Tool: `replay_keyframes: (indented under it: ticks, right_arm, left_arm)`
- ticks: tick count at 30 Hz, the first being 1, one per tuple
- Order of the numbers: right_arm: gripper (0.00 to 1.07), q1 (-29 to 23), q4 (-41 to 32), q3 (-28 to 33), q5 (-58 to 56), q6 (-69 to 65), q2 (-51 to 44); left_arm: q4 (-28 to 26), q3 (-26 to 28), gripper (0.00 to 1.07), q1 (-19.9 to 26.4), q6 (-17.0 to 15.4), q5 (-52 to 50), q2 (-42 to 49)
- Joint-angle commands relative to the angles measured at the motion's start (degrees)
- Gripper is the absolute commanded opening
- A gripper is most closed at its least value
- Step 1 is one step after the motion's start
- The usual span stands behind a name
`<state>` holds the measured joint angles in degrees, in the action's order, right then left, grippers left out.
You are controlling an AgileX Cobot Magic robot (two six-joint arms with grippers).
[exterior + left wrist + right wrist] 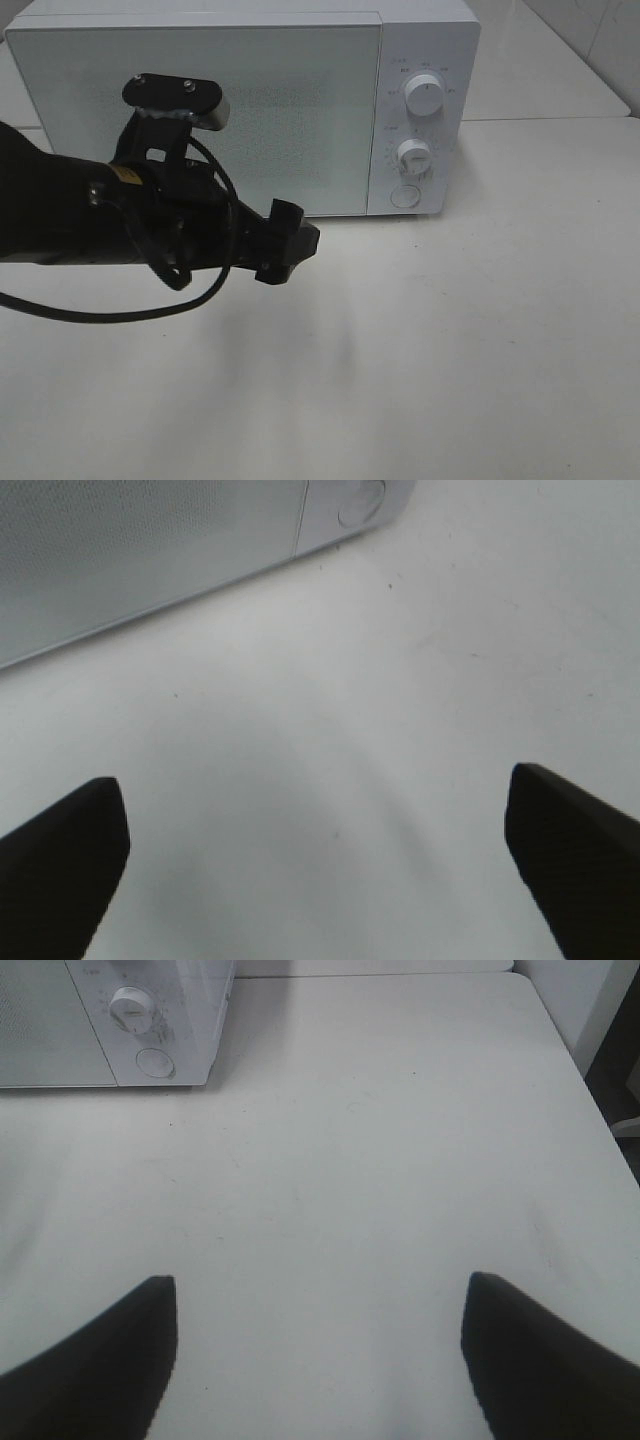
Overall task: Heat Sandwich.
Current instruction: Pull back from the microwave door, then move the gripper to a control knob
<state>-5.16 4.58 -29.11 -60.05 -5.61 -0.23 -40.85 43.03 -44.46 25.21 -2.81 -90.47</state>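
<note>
The white desk (480, 350) fills the lower half of the high view and runs off every edge but the top. At the upper left and centre of that frame stands the white microwave (200, 100), its wide grey door (290, 110) shut flat against the front and its control panel on the right-hand side of the box.

The black left arm (60, 215) comes in from the left edge at mid-height and reaches toward the frame's centre, crossing in front of the lower left of the door. A black cable (130, 312) loops down from it over the desk. On top of the arm sits its wrist camera (180, 98), a dark bracket with a pale end.

The left hand (312, 785) hangs above bare desk just in front of the microwave; its two dark fingers (70, 860) stand far apart at the lower corners of the left wrist view, with nothing between them. The right hand (318, 1282) is likewise spread wide over bare desk and grips nothing, its fingers (100, 1360) at the lower corners of the right wrist view, the microwave well off at the upper left.

On the panel are an upper knob (424, 95), a lower knob (413, 155) and, beneath them, a round button (405, 194).

The sandwich shows in none of the views, so where it lies cannot be told.
</note>
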Motion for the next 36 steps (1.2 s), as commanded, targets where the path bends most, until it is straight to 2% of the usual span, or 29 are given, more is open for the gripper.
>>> replay_keyframes:
  ticks: [1, 2, 5, 8, 10, 12, 14, 21, 24, 25, 26, 27, 29, 30, 31, 33, 34, 36]
  right_arm:
    - [0.75, 0.4, 0.1, 0.1, 0.6, 0.6, -1.5]
    - [0.75, 0.4, 0.1, 0.1, 0.6, 0.6, -1.5]
    - [0.75, 0.4, 0.1, 0.1, 0.6, 0.5, -1.5]
    - [0.75, 0.4, 0.1, 0.1, 0.6, 0.5, -1.5]
    - [0.75, 0.4, 0.1, 0.1, 0.6, 0.5, -1.5]
    - [0.75, 0.4, 0.1, 0.1, 0.6, 0.5, -1.5]
    - [0.75, 0.4, 0.1, 0.1, 0.6, 0.5, -1.5]
    - [0.75, 0.4, 0.1, 0.1, 0.6, 0.5, -1.5]
    - [0.75, 0.4, 0.1, 0.1, 0.6, 0.5, -1.5]
    - [0.75, 0.4, 0.1, 0.1, 0.6, 0.5, -1.5]
    - [0.75, 0.4, 0.1, 0.1, 0.6, 0.5, -1.5]
    - [0.75, 0.4, 0.1, 0.1, 0.6, 0.5, -1.5]
    - [0.75, 0.4, 0.1, 0.1, 0.6, 0.5, -1.5]
    - [0.75, 0.4, 0.1, 0.1, 0.6, 0.5, -1.5]
    - [0.75, 0.4, 0.1, 0.1, 0.6, 0.5, -1.5]
    - [0.75, 0.4, 0.1, 0.1, 0.6, 0.5, -1.5]
    - [0.75, 0.4, 0.1, 0.1, 0.6, 0.5, -1.5]
    - [0.75, 0.4, 0.1, 0.1, 0.6, 0.5, -1.5]
  left_arm:
    - [-0.1, -0.1, 0.98, 3.2, 0.2, 7.8, 2.3]
    - [-0.1, -0.1, 0.98, 3.2, 0.2, 7.8, 2.3]
    - [1.0, -0.1, 0.98, 8.1, 0.1, 17.1, 4.8]
    - [2.2, -0.1, 0.98, 10.5, 0.1, 21.4, 6.0]
    - [5.8, -0.1, 0.98, 14.5, 0.1, 28.4, 7.6]
    - [7.2, -0.1, 0.98, 15.5, 0.1, 30.4, 8.1]
    - [12.2, -0.1, 0.98, 18.9, 0.1, 37.4, 9.8]
    - [19.1, -0.1, 0.98, 24.4, -0.2, 49.3, 12.5]
    - [23.4, -0.1, 0.98, 28.1, -5.4, 56.7, 14.6]
    - [23.4, -0.1, 0.98, 28.1, -5.4, 56.7, 14.6]
    - [25.6, -0.1, 0.98, 30.6, -9.3, 59.1, 15.6]
    - [26.7, -0.1, 0.98, 31.9, -11.5, 60.3, 16.3]
    - [29.0, -0.1, 0.98, 34.2, -15.2, 62.3, 17.7]
    - [29.0, -0.1, 0.98, 34.2, -15.2, 62.3, 17.7]
    - [31.6, -0.1, 0.98, 36.4, -18.3, 63.9, 19.7]
    - [33.2, -0.1, 0.98, 38.8, -20.5, 65.9, 22.1]
    - [33.2, -0.1, 0.98, 38.8, -20.5, 65.9, 22.1]
    - [33.1, -0.2, 0.98, 41.7, -21.1, 67.6, 25.8]
